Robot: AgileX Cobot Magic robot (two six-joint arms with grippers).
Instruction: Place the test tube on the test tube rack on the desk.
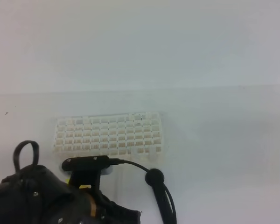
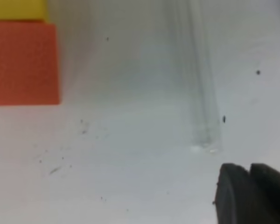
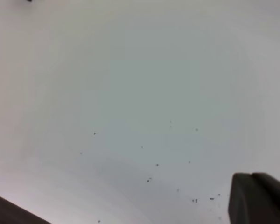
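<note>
From the high view my left arm (image 1: 46, 198) fills the near-left corner, its wrist camera bracket just in front of the near edge of the test tube rack (image 1: 109, 134). The rack sits flat on the desk (image 1: 214, 140), left of centre, white grid on white top. A black cable runs off the bracket to the near right, past a black rod with a round head. The left fingers themselves are hidden under the arm in this view.

In the left wrist view I see the test tube (image 2: 203, 102), clear and faint, lying on the desk and running from the far edge toward me, its near end just beyond a dark fingertip (image 2: 252, 193) at the lower right corner. Tube end and fingertip look apart, not touching. Only that one corner of the left gripper shows, so I cannot tell how wide the jaws stand; nothing visibly held. An orange block (image 2: 23, 63) with a yellow block (image 2: 18, 9) beyond it sits at the far left, well apart from the tube.

Right wrist view: bare speckled desk, one dark fingertip (image 3: 259, 198) at the lower right. Right gripper reads as closed, holding nothing. The right arm is out of the high view.
</note>
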